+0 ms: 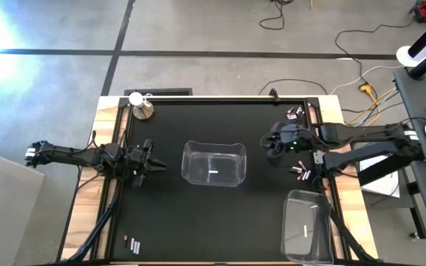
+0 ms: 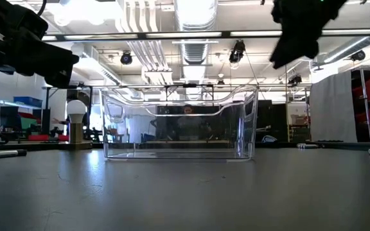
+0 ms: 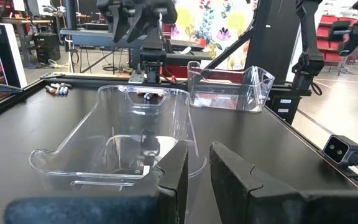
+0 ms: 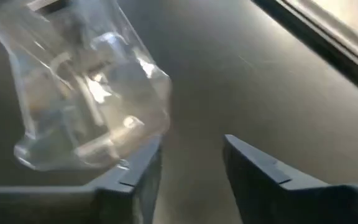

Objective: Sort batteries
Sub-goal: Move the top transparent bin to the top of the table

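Black desk (image 1: 220,214) seen from above, with both dark arms reaching in from its sides. Two clear plastic bins: one (image 1: 213,163) at the desk's centre, empty but for a small pale label (image 1: 213,174); another (image 1: 306,226) at the near right corner, overhanging the edge, also with just a pale label (image 1: 305,231) inside. Left tool (image 1: 154,164) hangs just left of the centre bin, its fingers (image 3: 173,177) nearly together and empty. Right tool (image 1: 274,148) hovers right of the centre bin, fingers (image 4: 253,165) apart, nothing between them. Metal knob with a white ball (image 1: 140,105) at the far left corner. Loose batteries lie in three groups: far right (image 1: 295,114), right edge (image 1: 300,172), near left (image 1: 132,244).
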Motion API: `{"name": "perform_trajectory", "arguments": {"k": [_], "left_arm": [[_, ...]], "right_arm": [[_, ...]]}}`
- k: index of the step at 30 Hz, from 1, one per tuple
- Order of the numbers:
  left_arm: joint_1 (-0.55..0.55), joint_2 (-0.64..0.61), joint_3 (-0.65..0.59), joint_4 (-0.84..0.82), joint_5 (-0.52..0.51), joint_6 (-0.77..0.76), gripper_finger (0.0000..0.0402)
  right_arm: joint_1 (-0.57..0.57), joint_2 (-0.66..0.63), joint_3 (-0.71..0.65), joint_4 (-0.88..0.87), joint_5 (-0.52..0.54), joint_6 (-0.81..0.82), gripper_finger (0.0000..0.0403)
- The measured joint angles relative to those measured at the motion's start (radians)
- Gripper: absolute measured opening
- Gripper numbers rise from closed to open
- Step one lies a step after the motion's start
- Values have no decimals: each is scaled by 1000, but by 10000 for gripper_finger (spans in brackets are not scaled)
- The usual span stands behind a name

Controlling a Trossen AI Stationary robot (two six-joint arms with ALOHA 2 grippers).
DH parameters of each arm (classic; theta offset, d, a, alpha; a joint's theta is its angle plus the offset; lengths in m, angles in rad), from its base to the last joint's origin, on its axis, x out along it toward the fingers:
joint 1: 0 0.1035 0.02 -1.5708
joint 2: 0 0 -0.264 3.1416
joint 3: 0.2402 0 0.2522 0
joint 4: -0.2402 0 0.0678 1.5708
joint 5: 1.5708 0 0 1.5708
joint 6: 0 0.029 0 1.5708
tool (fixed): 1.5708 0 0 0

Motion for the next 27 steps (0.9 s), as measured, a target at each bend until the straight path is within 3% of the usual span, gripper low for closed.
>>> {"name": "perform_trajectory", "arguments": {"k": [3,9,11,13,16,18,22,27], "left_arm": [[0,2,0,72,-4,-52,48],[0,1,0,329,-11,-366,48],[0,2,0,410,-14,-388,48],[-1,5,2,452,-90,-361,48],[1,20,24,335,-381,-481,48],[0,53,48,192,-484,-511,48],[1,180,102,81,-533,-640,48],[1,399,218,55,-620,-828,50]], "right_arm": [[21,74,99,-58,-60,7,197],[74,181,301,-204,-79,68,216],[88,205,339,-211,-79,70,216],[93,223,357,-215,-80,82,216],[81,247,362,-213,-77,136,218],[63,263,358,-220,-72,146,222],[16,286,364,-243,-70,86,234],[-48,281,411,-310,5,-168,259]]}}
